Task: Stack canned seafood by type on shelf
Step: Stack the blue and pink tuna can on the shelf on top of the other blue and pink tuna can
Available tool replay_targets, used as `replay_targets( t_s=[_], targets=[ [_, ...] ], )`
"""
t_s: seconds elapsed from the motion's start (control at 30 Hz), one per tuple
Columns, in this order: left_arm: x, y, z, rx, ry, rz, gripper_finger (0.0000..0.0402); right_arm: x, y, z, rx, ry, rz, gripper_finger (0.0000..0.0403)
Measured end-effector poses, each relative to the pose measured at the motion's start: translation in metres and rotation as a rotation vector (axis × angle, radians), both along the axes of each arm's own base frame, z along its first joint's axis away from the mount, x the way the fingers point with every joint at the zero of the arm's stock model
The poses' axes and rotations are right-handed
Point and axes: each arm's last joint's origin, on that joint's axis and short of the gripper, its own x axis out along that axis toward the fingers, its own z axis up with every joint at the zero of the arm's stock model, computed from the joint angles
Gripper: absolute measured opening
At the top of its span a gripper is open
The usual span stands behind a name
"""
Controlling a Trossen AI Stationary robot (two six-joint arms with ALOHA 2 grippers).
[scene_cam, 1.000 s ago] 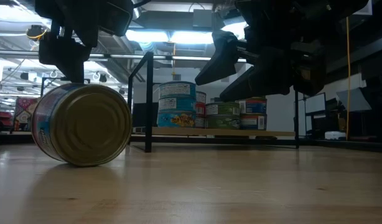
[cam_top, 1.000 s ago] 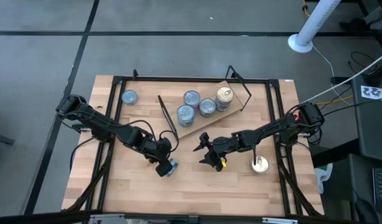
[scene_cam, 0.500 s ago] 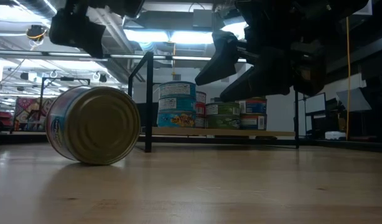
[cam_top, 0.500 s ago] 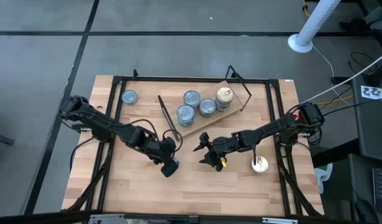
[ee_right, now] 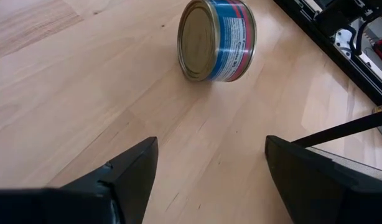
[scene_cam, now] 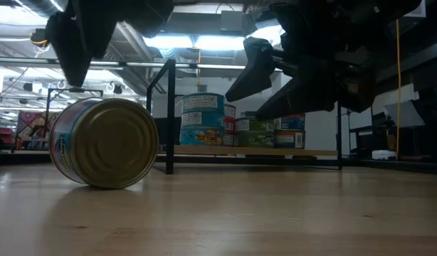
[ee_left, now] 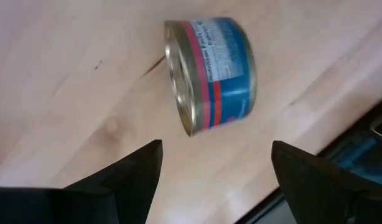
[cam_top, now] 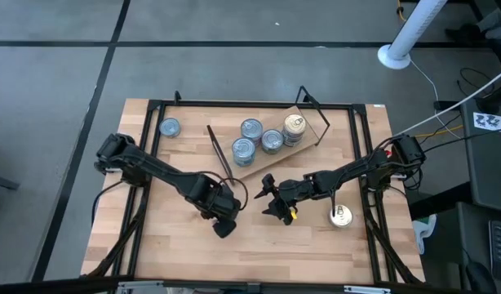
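Observation:
A blue-labelled tin (ee_left: 209, 73) lies on its side on the tabletop, resting on its round wall; the low view shows its brass-coloured end (scene_cam: 104, 142). My left gripper (ee_left: 216, 180) hangs open just above it, pointing steeply down, and hides it in the high view (cam_top: 224, 222). My right gripper (cam_top: 268, 200) waits open to the tin's right, aimed at it (ee_right: 217, 40). The shelf (cam_top: 261, 165) stands askew at the far middle, bearing three blue tins (cam_top: 244, 149) and a gold tin (cam_top: 294, 126).
One blue tin (cam_top: 169, 127) stands at the far left of the table, and a gold tin (cam_top: 341, 216) stands near the right side. Black frame rails (cam_top: 152, 163) run along the table's left, right and far sides. Bare wood lies along the near edge.
My left gripper has stayed nearly in place, tipping to point more steeply down over the lying tin. The tin has rolled slightly toward the right. My right gripper has kept still.

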Motion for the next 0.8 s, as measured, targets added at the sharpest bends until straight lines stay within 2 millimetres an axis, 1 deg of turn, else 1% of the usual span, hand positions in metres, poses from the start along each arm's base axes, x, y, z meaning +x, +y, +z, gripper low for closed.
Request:
replay_targets(
  t_s=[0.27, 0.6, 0.8],
  targets=[
    [0.008, -0.003, -0.017, 0.017, 0.033, 0.006, 0.0294, 0.000, 0.000, 0.000, 0.000, 0.001, 0.000, 0.0294],
    [0.011, -0.005, -0.020, 0.062, 0.006, 0.018, 0.0294, 0.000, 0.000, 0.000, -0.001, 0.002, 0.000, 0.0294],
    [0.016, -0.012, -0.033, 0.074, 0.015, -0.003, 0.0294, 0.000, 0.000, 0.000, -0.001, 0.002, 0.000, 0.0294]
  ],
)
